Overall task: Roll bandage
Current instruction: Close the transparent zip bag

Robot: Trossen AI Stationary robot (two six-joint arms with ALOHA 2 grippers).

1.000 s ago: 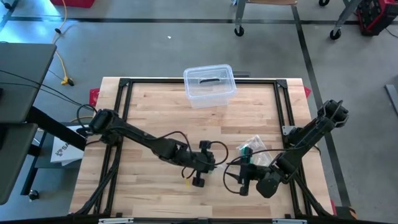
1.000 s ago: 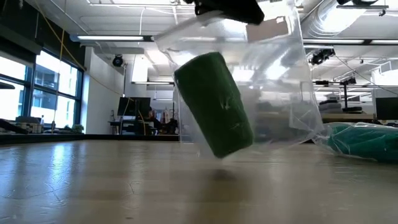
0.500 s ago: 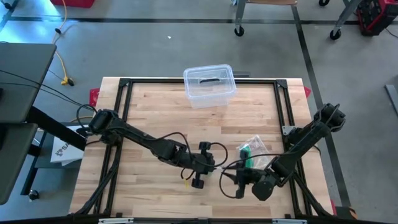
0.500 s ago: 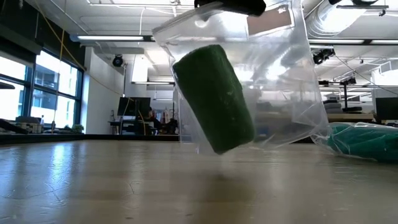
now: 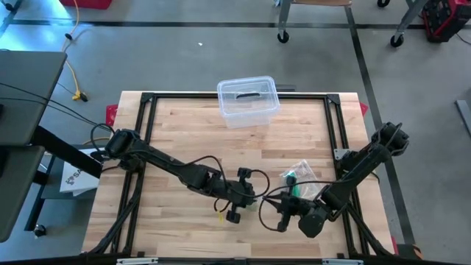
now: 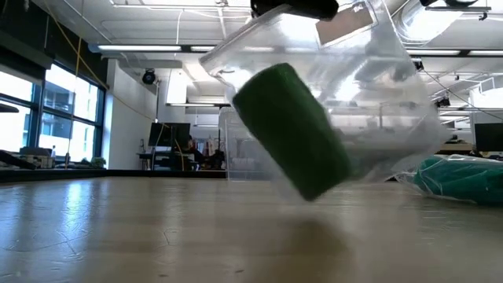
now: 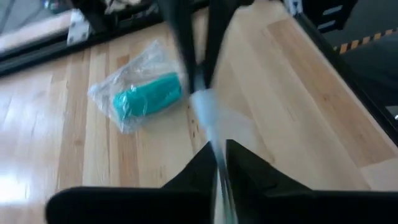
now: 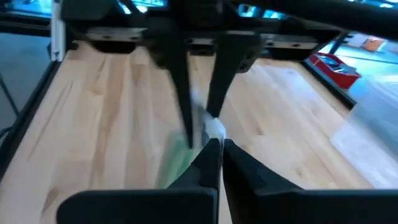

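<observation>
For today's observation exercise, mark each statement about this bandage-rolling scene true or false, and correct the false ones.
1. The dark green bandage roll sits inside a clear plastic bag. True.
2. That bag rests flat on the table. False: it hangs tilted above the wood, held from its top.
3. A second bag with a teal roll lies on the table. True.
4. The clear lidded container stands at the table's near edge between the arms. False: it stands at the far edge.
5. The left tool and right tool both pinch the bag. True.
</observation>
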